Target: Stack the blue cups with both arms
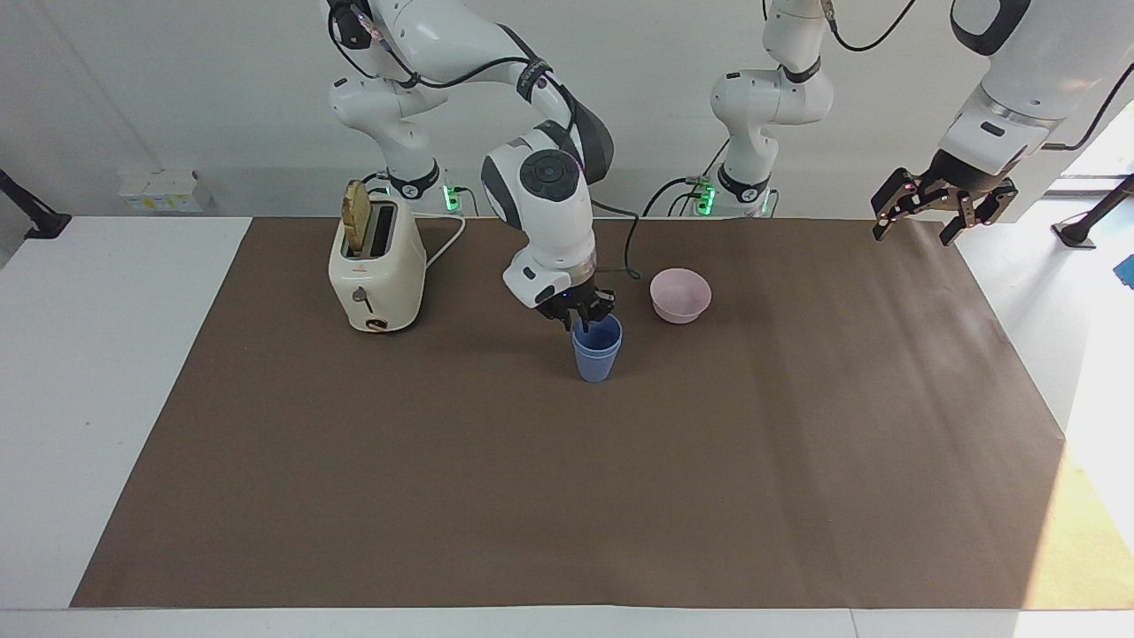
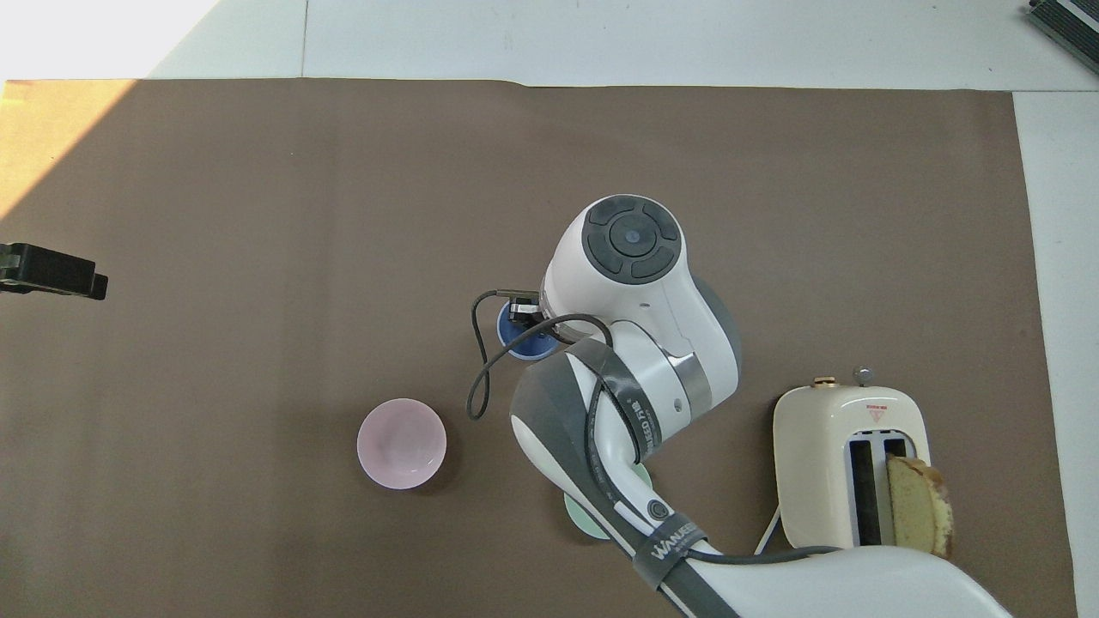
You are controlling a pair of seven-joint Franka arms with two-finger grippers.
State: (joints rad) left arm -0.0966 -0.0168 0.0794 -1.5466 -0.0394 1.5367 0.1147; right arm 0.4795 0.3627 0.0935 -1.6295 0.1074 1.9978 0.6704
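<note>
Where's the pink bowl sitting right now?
The pink bowl sits on the brown mat, beside the stacked blue cups, slightly nearer the robots and toward the left arm's end; the right gripper is over the cups.

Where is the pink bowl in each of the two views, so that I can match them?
Facing view: the pink bowl stands at mid-width in the upper half, beside the stacked blue cups.
Overhead view: the pink bowl lies lower, toward the left arm's end, nearer to the robots than the cups.
Shared landmark: the toaster, at the right arm's end.
</note>
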